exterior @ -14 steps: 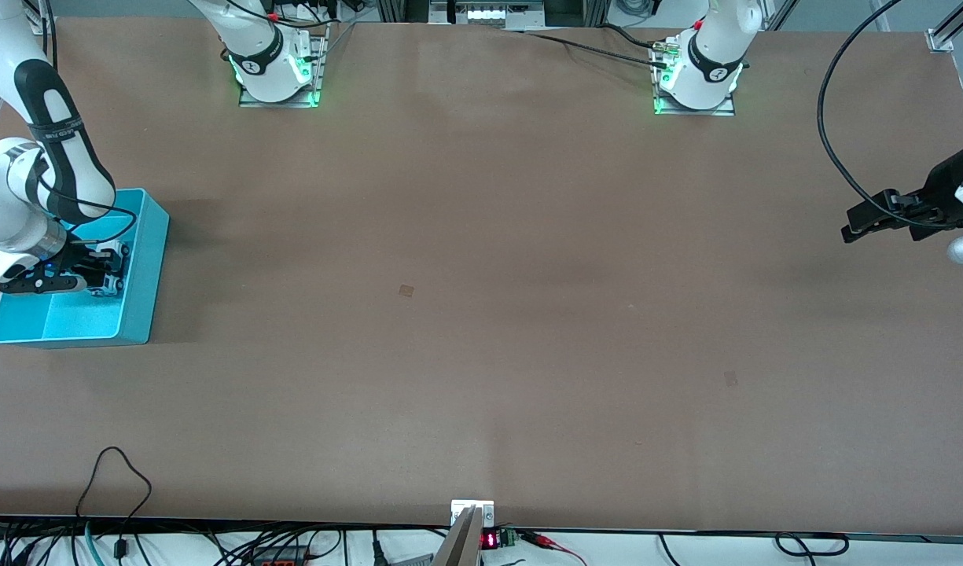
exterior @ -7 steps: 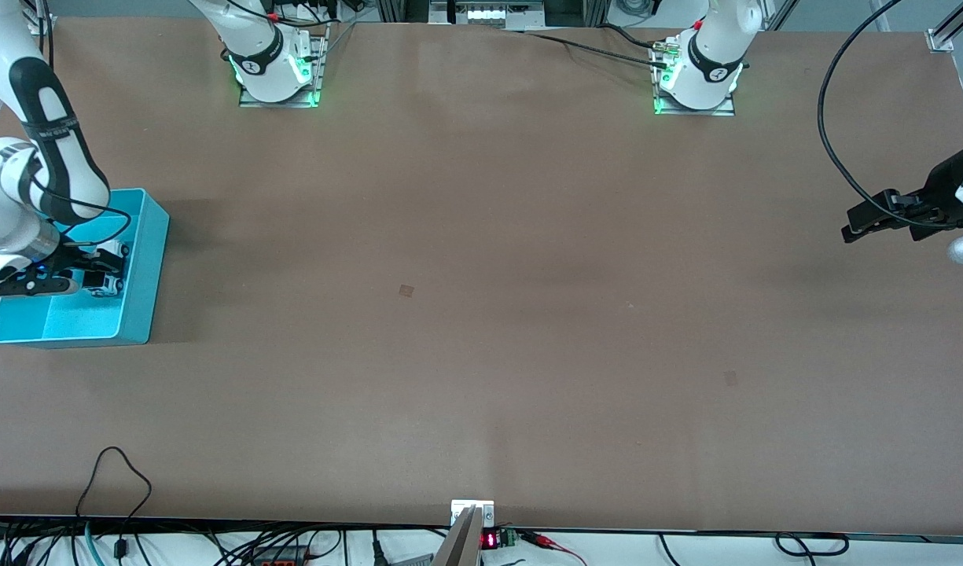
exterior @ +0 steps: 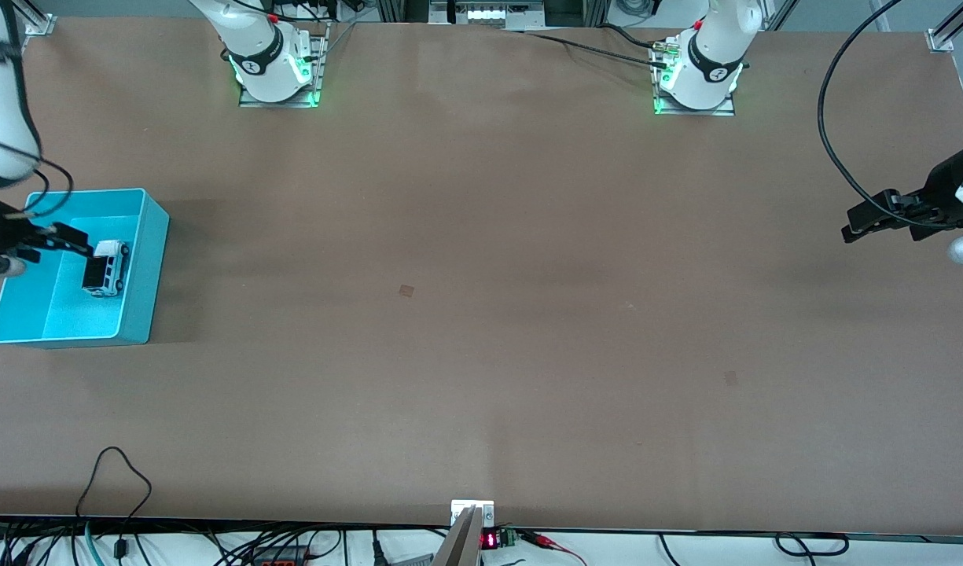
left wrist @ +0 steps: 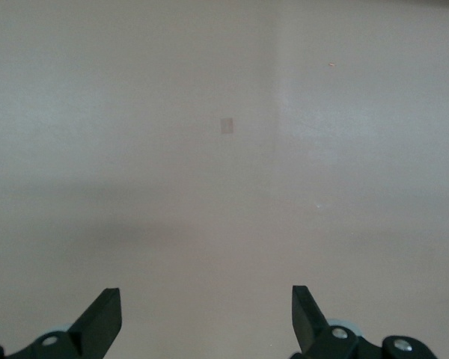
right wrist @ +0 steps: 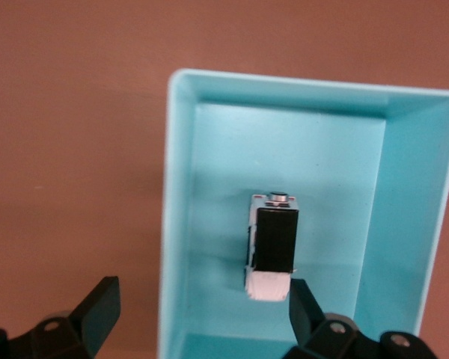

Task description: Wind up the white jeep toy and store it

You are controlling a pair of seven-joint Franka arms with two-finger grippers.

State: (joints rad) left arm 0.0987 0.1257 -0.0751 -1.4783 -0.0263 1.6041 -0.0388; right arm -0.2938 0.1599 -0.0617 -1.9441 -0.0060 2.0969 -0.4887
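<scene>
We find the white jeep toy [exterior: 107,268] [right wrist: 272,255] resting inside the blue bin [exterior: 152,236] [right wrist: 178,187] (close to one wall) at the right arm's end of the desk. Right gripper [exterior: 71,240] [right wrist: 202,318] over the bin, jaws wide, empty. Left gripper [exterior: 862,224] [left wrist: 206,321] waits over bare desk [exterior: 481,314], jaws wide.

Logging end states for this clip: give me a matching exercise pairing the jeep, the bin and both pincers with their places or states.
Things:
1. white jeep toy
2. blue bin
3. right pincer
4. left pincer

Places or states:
A. open, waiting over bare table at the left arm's end
B. lying inside the bin, released
C. open, above the bin
D. on the table at the right arm's end

Pairs: 1-B, 2-D, 3-C, 4-A
</scene>
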